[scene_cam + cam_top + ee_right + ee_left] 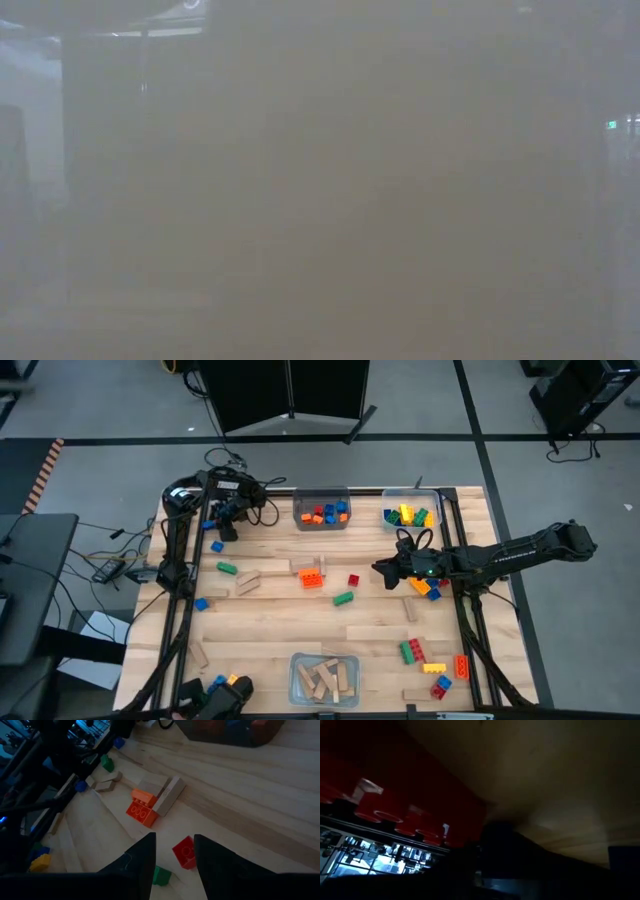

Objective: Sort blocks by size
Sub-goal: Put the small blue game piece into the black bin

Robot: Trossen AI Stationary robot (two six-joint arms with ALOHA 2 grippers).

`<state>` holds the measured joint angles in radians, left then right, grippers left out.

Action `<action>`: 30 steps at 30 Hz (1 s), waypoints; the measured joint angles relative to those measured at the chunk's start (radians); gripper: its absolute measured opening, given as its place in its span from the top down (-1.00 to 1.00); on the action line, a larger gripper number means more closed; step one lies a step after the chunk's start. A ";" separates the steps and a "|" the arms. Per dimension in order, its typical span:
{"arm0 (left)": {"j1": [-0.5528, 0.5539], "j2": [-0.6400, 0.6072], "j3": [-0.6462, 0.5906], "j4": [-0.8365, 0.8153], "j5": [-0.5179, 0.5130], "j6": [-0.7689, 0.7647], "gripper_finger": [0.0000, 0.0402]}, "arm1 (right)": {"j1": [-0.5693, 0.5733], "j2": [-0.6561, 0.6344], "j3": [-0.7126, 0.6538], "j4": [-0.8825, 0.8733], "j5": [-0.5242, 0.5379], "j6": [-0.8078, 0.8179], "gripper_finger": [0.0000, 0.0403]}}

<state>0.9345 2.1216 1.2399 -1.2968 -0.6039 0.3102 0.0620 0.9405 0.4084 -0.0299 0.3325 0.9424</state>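
Note:
Studded bricks and tan wooden blocks lie scattered on the wooden table [270, 625]. My left gripper [222, 526] is low at the far left corner, next to a blue brick [217, 546]. Its wrist view is filled by a red studded brick [395, 790] right in front of the camera; the high view hides this brick. My right gripper [385, 570] hovers open right of centre. Through the gap of my right gripper [173, 839] a small red brick [184, 852] shows on the table beyond, with an orange brick [141, 809] and a wooden block [168, 794] farther off.
A clear bin [321, 510] with small bricks and another [411, 513] with yellow and green bricks stand at the far edge. A third bin [324, 679] near the front holds wooden blocks. Loose bricks [430, 660] lie near right. Cables [250, 495] trail at far left. The low view shows nothing.

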 joint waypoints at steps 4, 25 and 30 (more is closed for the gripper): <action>0.000 0.000 0.002 -0.009 -0.005 0.000 0.54 | 0.000 0.000 0.000 0.000 0.000 -0.001 0.27; -0.073 -0.374 0.001 -0.106 0.158 -0.210 0.47 | 0.000 0.000 0.000 0.000 -0.011 -0.108 0.27; -0.148 -0.514 0.002 -0.031 0.281 -0.263 0.46 | 0.000 0.000 0.000 0.001 -0.012 -0.108 0.27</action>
<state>0.7869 1.6075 1.2419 -1.3276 -0.3227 0.0475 0.0620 0.9405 0.4084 -0.0292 0.3209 0.8341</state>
